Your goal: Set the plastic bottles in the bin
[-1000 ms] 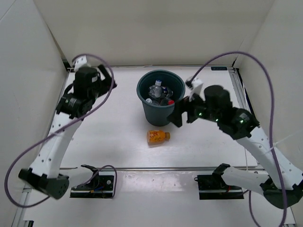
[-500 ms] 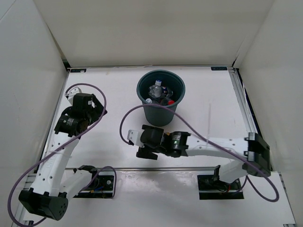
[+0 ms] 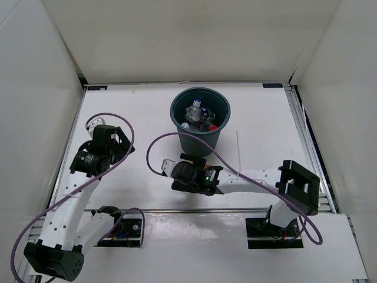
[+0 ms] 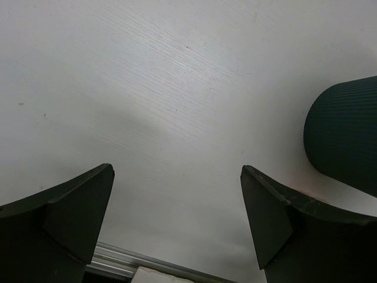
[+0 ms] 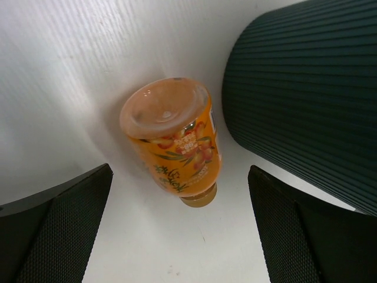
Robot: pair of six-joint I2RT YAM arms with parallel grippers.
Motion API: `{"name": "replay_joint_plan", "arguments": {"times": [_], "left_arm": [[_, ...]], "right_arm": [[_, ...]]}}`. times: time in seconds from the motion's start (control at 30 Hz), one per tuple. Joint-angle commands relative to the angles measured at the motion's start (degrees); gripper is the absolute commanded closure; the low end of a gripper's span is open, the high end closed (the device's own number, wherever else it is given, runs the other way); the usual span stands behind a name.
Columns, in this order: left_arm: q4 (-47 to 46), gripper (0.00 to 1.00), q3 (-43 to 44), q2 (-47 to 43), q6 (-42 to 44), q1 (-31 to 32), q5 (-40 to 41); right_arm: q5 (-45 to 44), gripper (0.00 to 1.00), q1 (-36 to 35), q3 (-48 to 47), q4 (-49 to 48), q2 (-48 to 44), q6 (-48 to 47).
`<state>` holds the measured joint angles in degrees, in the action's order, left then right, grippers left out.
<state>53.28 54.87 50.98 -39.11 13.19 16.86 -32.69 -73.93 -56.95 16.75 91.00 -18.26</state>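
Observation:
The bin [image 3: 181, 127] stands at the middle back of the table with several clear bottles [image 3: 197, 114] inside. The orange bottle [image 5: 177, 132] lies on its side on the table just in front of the bin [image 5: 306, 94]. My right gripper [image 5: 179, 177] is open and low over it, one finger on each side, not touching. In the top view the right gripper [image 3: 187, 172] hides the orange bottle. My left gripper [image 4: 177, 171] is open and empty over bare table, left of the bin [image 4: 347, 130]; it also shows in the top view [image 3: 112, 146].
White walls enclose the table on three sides. A metal rail [image 3: 235, 210] runs along the near edge by the arm bases. The purple cable [image 3: 154, 150] of the right arm loops in front of the bin.
My right arm swung from the bin's right side down to the front, over the orange bottle, which is now hidden from above. My left arm drew back toward the near left.

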Motion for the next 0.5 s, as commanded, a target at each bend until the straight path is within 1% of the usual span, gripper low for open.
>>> {"name": "replay_joint_plan", "arguments": {"times": [0.0, 0.03, 0.17, 0.23, 0.33, 0.37, 0.4, 0.47], "left_arm": [[0.77, 0.00, -1.69, -2.19, 1.50, -0.27, -1.48], [0.78, 0.00, -1.70, -2.72, 1.50, -0.27, -2.00], [1.92, 0.00, -2.84, -3.26, 2.02, -0.27, -2.01], [2.45, 0.00, -2.84, -3.78, 2.63, -0.27, -2.01], [3.06, 0.00, -2.84, -4.31, 3.17, -0.27, -2.01], [3.06, 0.00, -2.84, -4.31, 3.17, -0.27, -1.49], [3.67, 0.00, -2.84, -4.31, 3.17, -0.27, -1.48], [4.20, 0.00, -2.84, -4.84, 3.69, -0.27, -0.95]], "right_arm": [[-2.91, 0.00, 1.33, 1.23, -5.50, 1.45, 1.74], [-2.91, 0.00, 1.33, 1.83, -6.90, 1.46, 1.22], [-0.37, 0.00, 3.35, 1.23, -6.91, 5.31, 1.21], [1.91, 0.00, 4.06, 1.23, -6.91, 6.46, 2.70], [6.92, 0.08, 5.55, 0.08, -4.90, 7.08, 4.81], [9.02, 0.14, 6.16, -0.96, -2.45, 7.08, 6.82], [12.79, 0.16, 6.17, -1.58, -1.12, 7.08, 7.79], [14.92, 0.23, 6.17, -3.69, 1.52, 7.08, 9.81]]}}
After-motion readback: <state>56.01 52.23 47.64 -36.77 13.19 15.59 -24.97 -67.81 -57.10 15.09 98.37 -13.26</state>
